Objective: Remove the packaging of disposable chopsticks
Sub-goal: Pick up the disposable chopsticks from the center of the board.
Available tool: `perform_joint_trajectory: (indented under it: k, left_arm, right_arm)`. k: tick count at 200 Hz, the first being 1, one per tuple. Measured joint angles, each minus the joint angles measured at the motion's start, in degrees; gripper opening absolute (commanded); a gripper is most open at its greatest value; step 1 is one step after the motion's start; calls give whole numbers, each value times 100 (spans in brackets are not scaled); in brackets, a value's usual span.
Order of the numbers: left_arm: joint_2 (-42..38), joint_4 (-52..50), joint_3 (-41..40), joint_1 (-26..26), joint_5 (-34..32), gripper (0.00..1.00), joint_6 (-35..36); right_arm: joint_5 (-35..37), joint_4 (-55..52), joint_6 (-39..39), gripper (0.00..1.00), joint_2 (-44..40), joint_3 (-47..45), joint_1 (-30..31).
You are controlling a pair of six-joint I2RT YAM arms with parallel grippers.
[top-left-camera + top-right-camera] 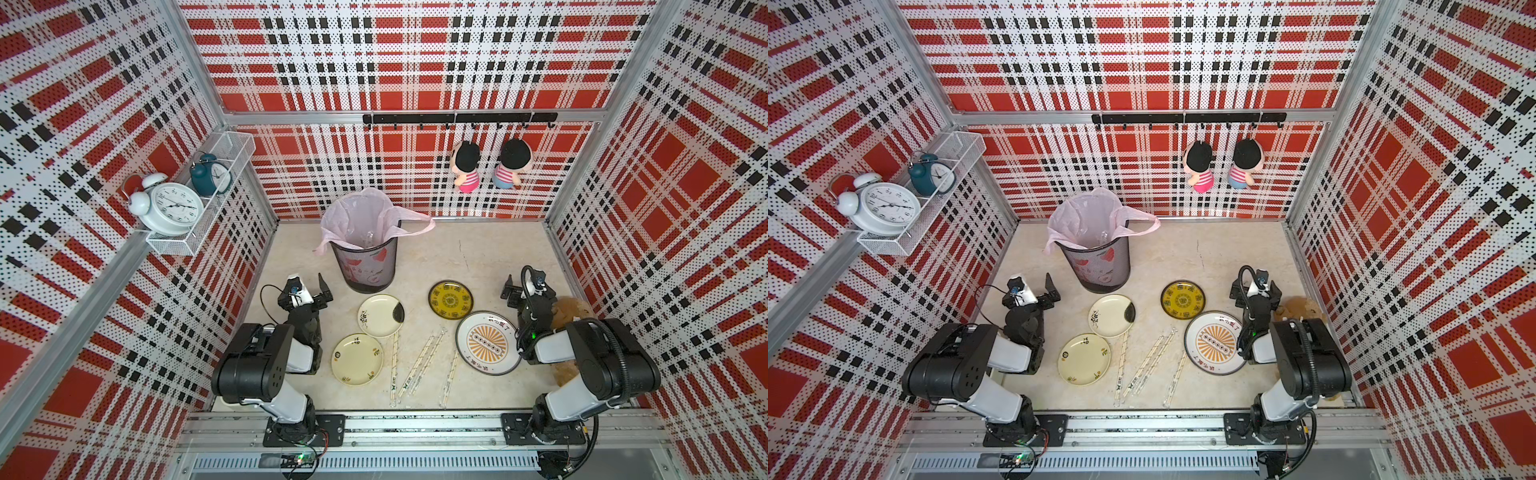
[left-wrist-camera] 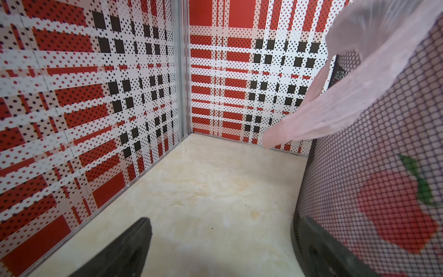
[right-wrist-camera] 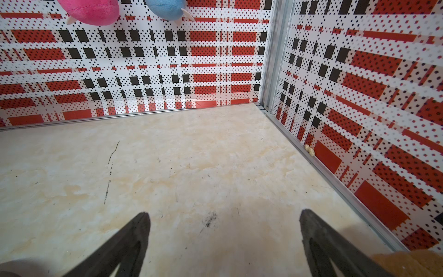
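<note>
Four plates (image 1: 381, 316), four chopstick pairs (image 1: 395, 365) in four sleeves (image 1: 449, 379), one bin (image 1: 365, 266), two clocks (image 1: 172, 208), two dolls (image 1: 467, 166).

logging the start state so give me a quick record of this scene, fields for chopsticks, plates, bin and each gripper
chopsticks: four pairs lying on the table between the plates, each in its packaging
plates: four, empty; cream plate, cream plate with black patch, yellow-and-dark plate, white plate with orange sunburst
bin: black mesh, pink bag as liner, standing behind the plates
left gripper: open, empty, beside the bin
right gripper: open, empty, over bare table
</note>
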Motion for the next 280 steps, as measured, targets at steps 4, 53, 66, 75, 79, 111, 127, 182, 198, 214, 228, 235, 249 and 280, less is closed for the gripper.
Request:
perform_joint_trajectory:
  k: [4,53,66,75,79,111,127,182,198,214,228,235,249,280]
  left_arm:
    - [0,2,0,0,2,98,-2]
    - [-20,90,-52,-4,17,98,4]
    - [-116,87,-125,-9,17,98,11]
    - [-212,83,-155,-22,4,98,31]
    - [-269,79,-162,-42,-11,98,59]
    - [-592,83,-186,-402,-299,98,269]
    - [-708,28,-195,-553,-483,98,382]
    - [-1943,-616,-192,-1060,-994,98,673]
    - [-2463,-922,-181,-1095,-1016,98,442]
    - [-2968,-1353,-114,-1097,-918,98,48]
    - [-3386,-1777,24,-1097,-673,98,-341]
    - [-3580,-1985,103,-1097,-457,98,-540]
    - [-3910,-2267,190,-1097,-7,98,-811]
    - [-4579,-2439,48,-1097,863,98,-1421]
  right_arm:
    - [0,0,0,100,0,0,0]
    - [-7,48,-7,100,-4,-28,0]
    - [-31,-11,-20,100,-59,-39,0]
    - [-55,-98,-26,100,-160,-39,0]
    - [-66,-144,-28,100,-212,-39,0]
    - [-92,-527,-50,100,-763,-24,0]
    - [-114,-800,-63,100,-1069,-4,0]
    - [-664,-2177,83,100,-2345,459,0]
    - [-1047,-2667,251,100,-2583,754,0]
    - [-1484,-3215,483,100,-2745,1054,0]
    - [-1884,-3709,702,100,-2848,1314,0]
    - [-2096,-3967,813,100,-2896,1443,0]
    - [-2514,-4367,966,100,-2966,1615,0]
    - [-3047,-4741,1480,100,-3322,1425,0]
